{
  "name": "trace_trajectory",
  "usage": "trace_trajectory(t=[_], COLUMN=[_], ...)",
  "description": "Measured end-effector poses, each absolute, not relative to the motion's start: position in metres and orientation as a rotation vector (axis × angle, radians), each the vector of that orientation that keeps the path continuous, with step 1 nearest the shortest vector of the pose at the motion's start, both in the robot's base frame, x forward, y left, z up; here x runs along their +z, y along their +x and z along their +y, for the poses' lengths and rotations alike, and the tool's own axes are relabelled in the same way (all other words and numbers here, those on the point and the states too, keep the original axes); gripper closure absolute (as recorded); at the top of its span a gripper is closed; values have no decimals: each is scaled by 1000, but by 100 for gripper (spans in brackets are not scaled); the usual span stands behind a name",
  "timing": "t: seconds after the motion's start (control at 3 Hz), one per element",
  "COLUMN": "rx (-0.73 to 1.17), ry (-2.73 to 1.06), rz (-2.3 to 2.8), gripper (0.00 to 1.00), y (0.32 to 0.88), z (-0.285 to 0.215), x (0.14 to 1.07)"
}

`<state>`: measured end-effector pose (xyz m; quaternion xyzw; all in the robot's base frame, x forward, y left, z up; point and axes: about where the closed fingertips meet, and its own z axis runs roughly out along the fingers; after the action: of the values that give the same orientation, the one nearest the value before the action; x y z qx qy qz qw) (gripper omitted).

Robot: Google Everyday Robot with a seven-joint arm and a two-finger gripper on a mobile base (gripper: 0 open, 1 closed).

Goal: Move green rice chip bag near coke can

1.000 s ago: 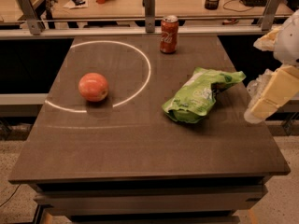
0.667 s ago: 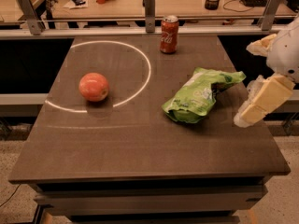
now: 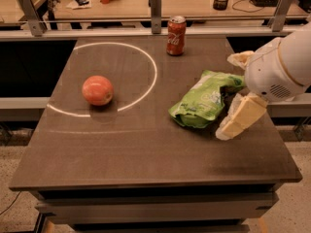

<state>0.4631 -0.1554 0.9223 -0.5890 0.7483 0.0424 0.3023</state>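
The green rice chip bag (image 3: 203, 101) lies wrinkled on the right half of the dark table. The coke can (image 3: 176, 35) stands upright at the far edge, well beyond the bag. My gripper (image 3: 238, 88) comes in from the right at the bag's right end. It is open, with one cream finger (image 3: 240, 58) beyond the bag's end and the other finger (image 3: 241, 119) on the near side, low over the table. The white wrist housing (image 3: 272, 72) hides the table's right edge.
A red-orange apple (image 3: 97, 90) sits inside a white circle line (image 3: 150, 62) on the left half of the table (image 3: 146, 154). A metal rail with posts (image 3: 155, 6) runs behind the table, with a cluttered desk beyond it.
My gripper has moved left and down, from beside the table's right edge to the bag's right end. The bag, can and apple have not moved.
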Motion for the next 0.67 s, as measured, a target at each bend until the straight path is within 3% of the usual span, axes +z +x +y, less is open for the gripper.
trace_trajectory(t=[0.67], rx=[43], ry=[-1636], rz=[1901], gripper=[0], y=[483], z=[-134], x=[885])
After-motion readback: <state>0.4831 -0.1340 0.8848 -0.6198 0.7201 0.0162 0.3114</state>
